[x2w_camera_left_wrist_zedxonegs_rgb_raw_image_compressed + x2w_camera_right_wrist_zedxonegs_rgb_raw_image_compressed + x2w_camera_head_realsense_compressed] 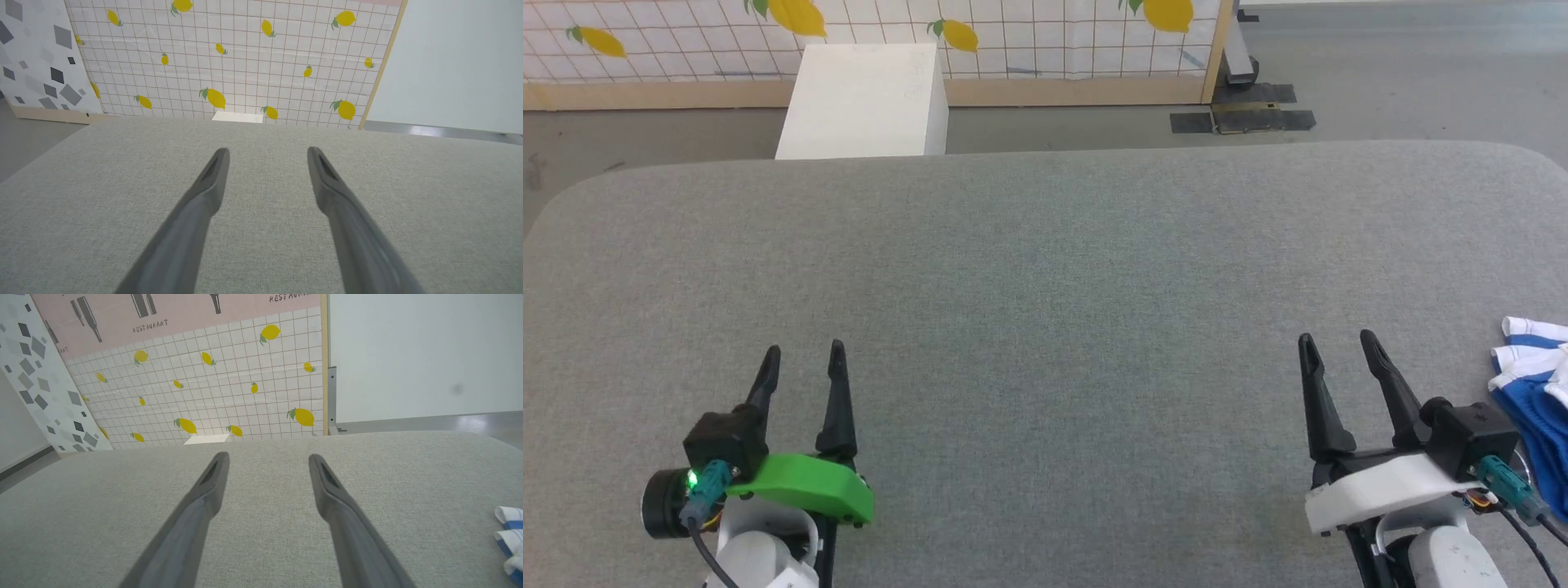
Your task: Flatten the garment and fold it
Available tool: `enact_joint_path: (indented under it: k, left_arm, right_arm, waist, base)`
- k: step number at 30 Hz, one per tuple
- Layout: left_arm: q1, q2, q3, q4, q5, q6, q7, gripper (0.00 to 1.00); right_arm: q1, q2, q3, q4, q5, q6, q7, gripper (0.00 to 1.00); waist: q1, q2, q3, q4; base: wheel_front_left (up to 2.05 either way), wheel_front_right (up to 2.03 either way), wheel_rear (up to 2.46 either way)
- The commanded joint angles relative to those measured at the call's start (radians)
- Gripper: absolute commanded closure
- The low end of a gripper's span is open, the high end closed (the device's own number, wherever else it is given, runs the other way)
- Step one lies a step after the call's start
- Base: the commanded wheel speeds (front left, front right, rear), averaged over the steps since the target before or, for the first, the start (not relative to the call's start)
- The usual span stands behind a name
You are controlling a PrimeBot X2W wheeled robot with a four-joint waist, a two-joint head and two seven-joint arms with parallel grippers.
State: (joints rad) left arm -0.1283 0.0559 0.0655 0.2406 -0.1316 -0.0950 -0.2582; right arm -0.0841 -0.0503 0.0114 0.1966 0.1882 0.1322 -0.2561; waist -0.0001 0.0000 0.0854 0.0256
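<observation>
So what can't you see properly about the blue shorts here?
- Head view: the shorts run off the right edge, so their full shape cannot be told.
- Head view: the wrist camera behind the right gripper covers their lower left part.
- Right wrist view: a few white and blue folds show; the right edge cuts off the rest.

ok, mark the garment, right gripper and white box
garment (1539, 416), head view, blue cloth near its middle
right gripper (1336, 336), head view, midway between its fingertips
white box (862, 102), head view, top face
</observation>
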Motion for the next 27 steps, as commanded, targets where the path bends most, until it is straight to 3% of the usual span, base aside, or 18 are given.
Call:
enact_joint_path:
  k: [1, 27]
  left_arm:
    - [0.0, 0.0, -0.002, 0.001, 0.0, 0.0, 0.0, 1.0]
    - [0.021, -0.001, -0.015, -0.039, 0.02, 0.016, 0.044, 1.0]
  right_arm:
    - [0.0, 0.0, -0.001, 0.0, 0.0, 0.0, 0.0, 1.0]
    - [0.014, 0.0, -0.003, -0.032, -0.031, 0.0, 0.043, 1.0]
  waist:
    - [0.0001, 0.0, 0.0, 0.0]
    - [0.0001, 0.0, -0.014, -0.004]
  base:
    - [0.0, 0.0, 0.0]
    - [0.0, 0.0, 0.0]
